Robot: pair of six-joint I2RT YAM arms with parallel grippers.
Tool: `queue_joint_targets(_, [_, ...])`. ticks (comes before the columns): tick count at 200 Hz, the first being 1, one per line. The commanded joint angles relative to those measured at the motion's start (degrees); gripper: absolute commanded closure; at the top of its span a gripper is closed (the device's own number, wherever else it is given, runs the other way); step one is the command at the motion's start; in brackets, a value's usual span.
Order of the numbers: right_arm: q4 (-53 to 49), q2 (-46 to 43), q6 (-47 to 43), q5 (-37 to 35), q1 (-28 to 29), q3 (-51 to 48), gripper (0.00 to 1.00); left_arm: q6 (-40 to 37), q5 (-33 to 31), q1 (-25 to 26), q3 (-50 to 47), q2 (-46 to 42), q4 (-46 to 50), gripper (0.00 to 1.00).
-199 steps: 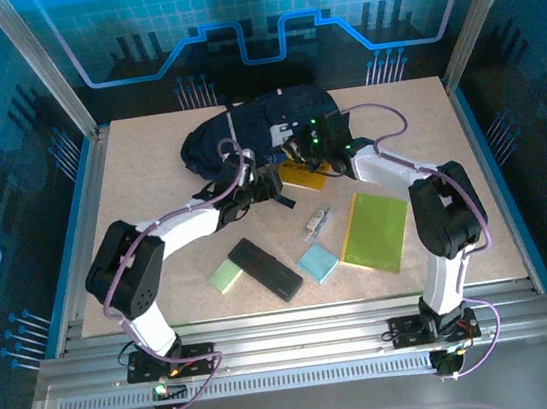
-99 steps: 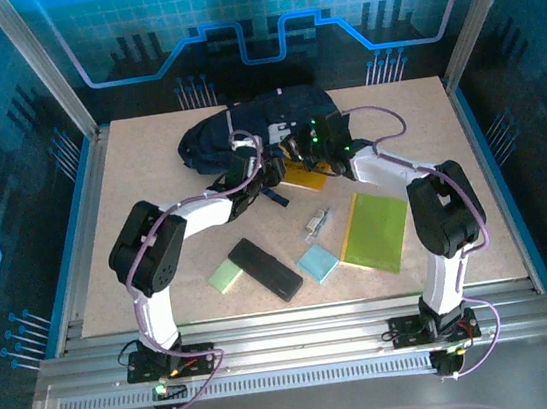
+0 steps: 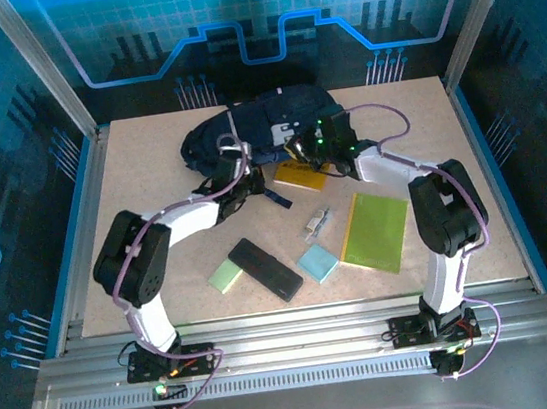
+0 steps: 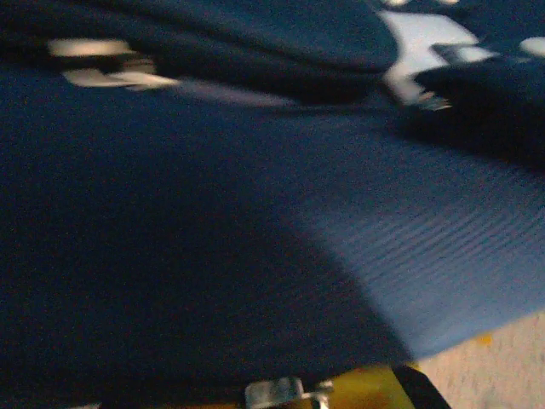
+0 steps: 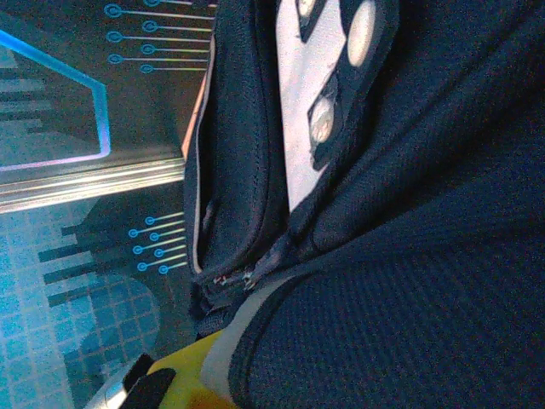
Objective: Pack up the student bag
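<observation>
The student bag [image 3: 253, 126] lies at the far middle of the table [image 3: 147, 161]. The left tool [image 3: 236, 162] and right tool [image 3: 301, 147], both closed, sit at its near edge, probably pinching cloth. Step in hand: opening the bag. Next, its mouth needs spreading.

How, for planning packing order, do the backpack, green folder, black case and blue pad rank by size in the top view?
Largest to smallest:
backpack
green folder
black case
blue pad

Student bag [image 4: 255, 213] matt ribbed navy cloth; table [image 3: 149, 180] speckled matt board; green folder [image 3: 378, 229] smooth plastic.
</observation>
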State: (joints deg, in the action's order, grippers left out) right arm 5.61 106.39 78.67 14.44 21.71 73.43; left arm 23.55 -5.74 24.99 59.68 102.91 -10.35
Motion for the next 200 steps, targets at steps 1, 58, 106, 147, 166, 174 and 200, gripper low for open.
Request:
queue_joint_targets(1, [0.35,-3.05,-5.51,-1.69,-3.68,-0.83,1.00,-0.70,3.52,-5.06,-5.06,-4.05,7.10,1.00])
queue_joint_targets(58, [-5.16,-3.04,-16.81,0.74,-7.52,1.79,1.00,-2.17,6.16,-13.42,-8.04,-8.44,13.33,1.00])
queue_joint_targets(106, [-11.57,3.75,-27.96,3.73,-9.23,12.81,1.00,-2.10,15.69,-12.52,-7.33,-13.97,21.27,1.00])
queue_joint_targets(147, [-14.41,7.79,-27.43,5.14,-9.23,18.09,0.83,3.49,17.08,-3.55,-5.89,-16.19,23.79,1.00])
queue_joint_targets(166, [-15.15,6.17,-26.99,5.40,-9.34,15.95,0.36,7.14,18.49,-1.40,-3.52,-13.48,21.80,1.00])
queue_joint_targets(174, [-15.81,4.96,-27.15,5.79,-9.55,14.54,0.26,8.09,19.07,-0.84,-1.90,-11.78,21.26,1.00])
queue_joint_targets(200, [-18.84,-0.11,-27.99,7.18,-9.97,8.39,0.07,9.70,18.99,0.15,4.42,-6.67,21.47,1.00])
